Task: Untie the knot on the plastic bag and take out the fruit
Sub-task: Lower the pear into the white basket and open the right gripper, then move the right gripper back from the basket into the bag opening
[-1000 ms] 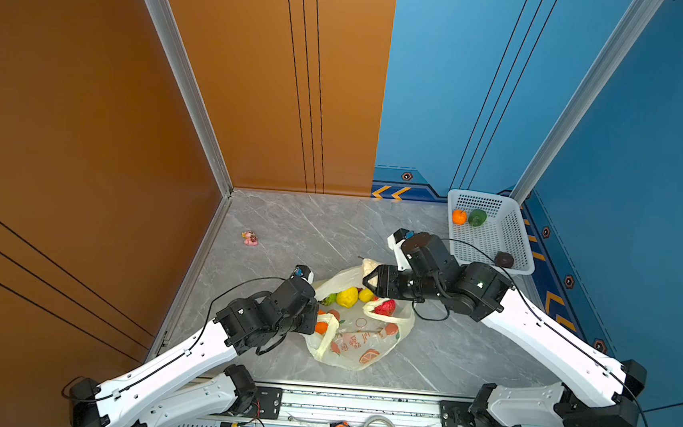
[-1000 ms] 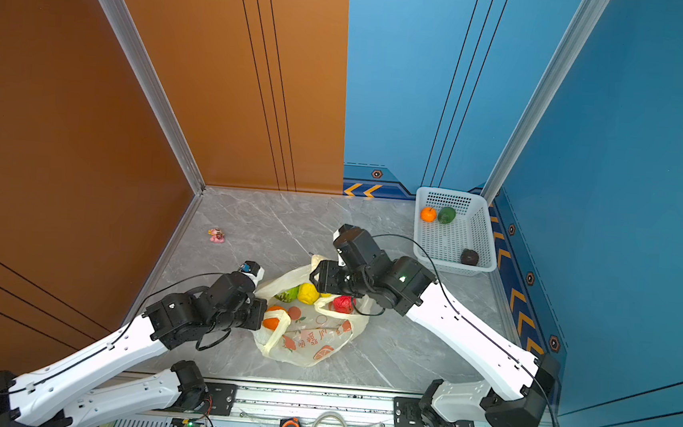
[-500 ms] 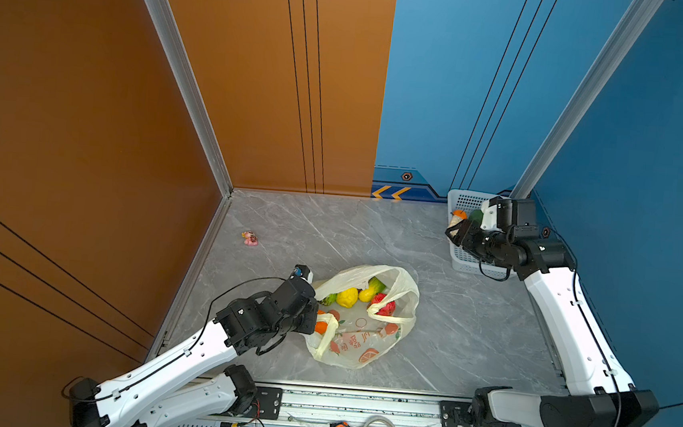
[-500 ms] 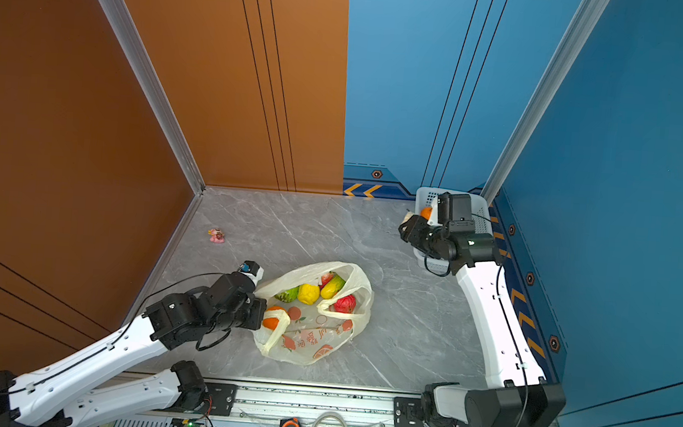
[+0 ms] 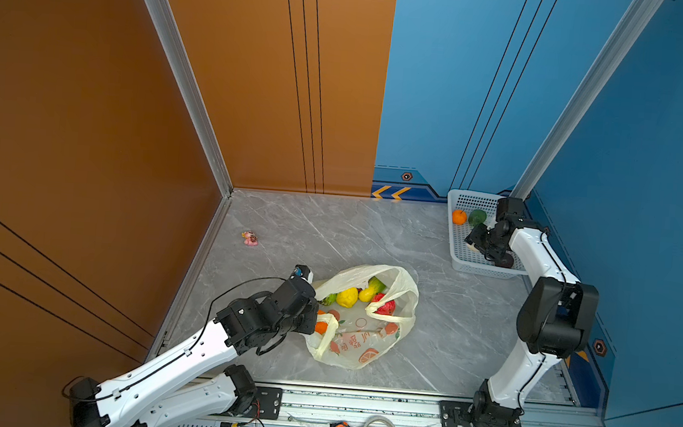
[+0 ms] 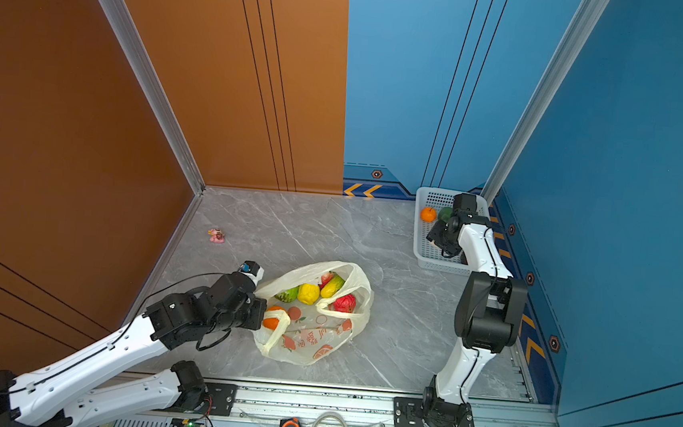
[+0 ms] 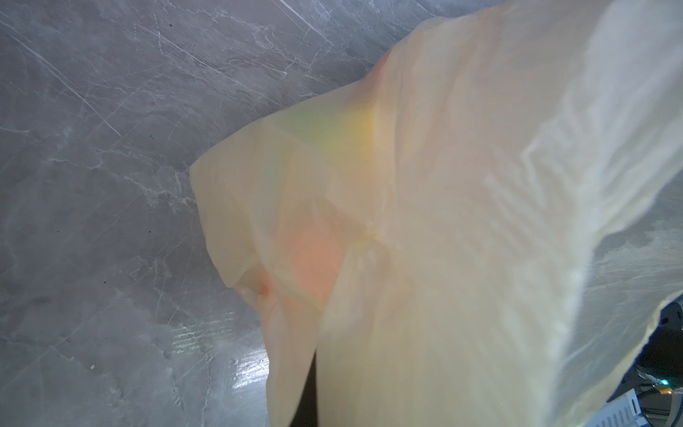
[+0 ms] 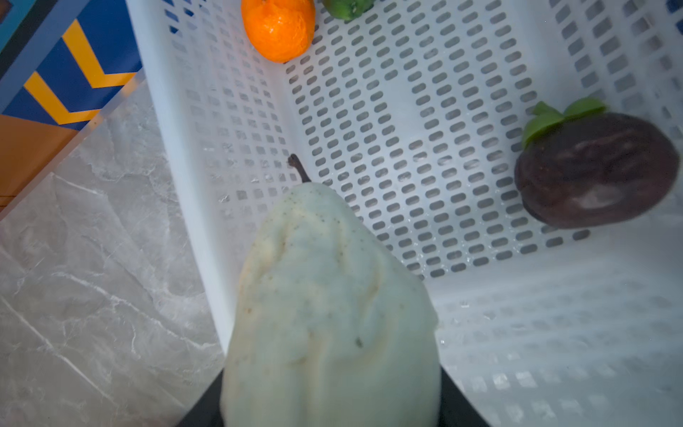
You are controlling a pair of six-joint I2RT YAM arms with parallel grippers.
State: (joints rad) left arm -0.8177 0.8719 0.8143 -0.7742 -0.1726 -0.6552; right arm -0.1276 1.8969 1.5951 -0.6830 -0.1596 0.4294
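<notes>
**Top views.** The plastic bag [image 5: 362, 351] is lying on the grey marbled table [image 5: 288, 227]. Its long axis is running near to far and its open mouth is facing up. It is thin, translucent and cream, with orange fruit pictures and red writing too small to read. Glossy fruit [image 5: 347, 297] in yellow, red, green and orange is sitting inside it. The left gripper [image 5: 316, 304] is pinching the bag's rim on its own side. The right gripper [image 6: 435, 242] is hanging over the white perforated basket [image 6: 420, 200] in the far right corner, and it is clamping a pale pear [image 5: 472, 246]. A small pink toy [image 5: 250, 238] is lying well apart from the bag, near the left wall.

**Left wrist.** Crinkled bag film [image 7: 443, 222] is draping across the lens, with green, yellow and orange patches glowing through it. The jaws are hidden, pressed together on the plastic.

**Right wrist.** The speckled, dented pear [image 8: 332, 314] is sitting between the dark jaws, long axis along the reach and brown stem pointing away toward the basket floor [image 8: 425, 148]. An orange [image 8: 279, 27], a green fruit [image 8: 347, 7] and a dark brown fruit with green leaves [image 8: 595, 170] are resting inside the basket.
</notes>
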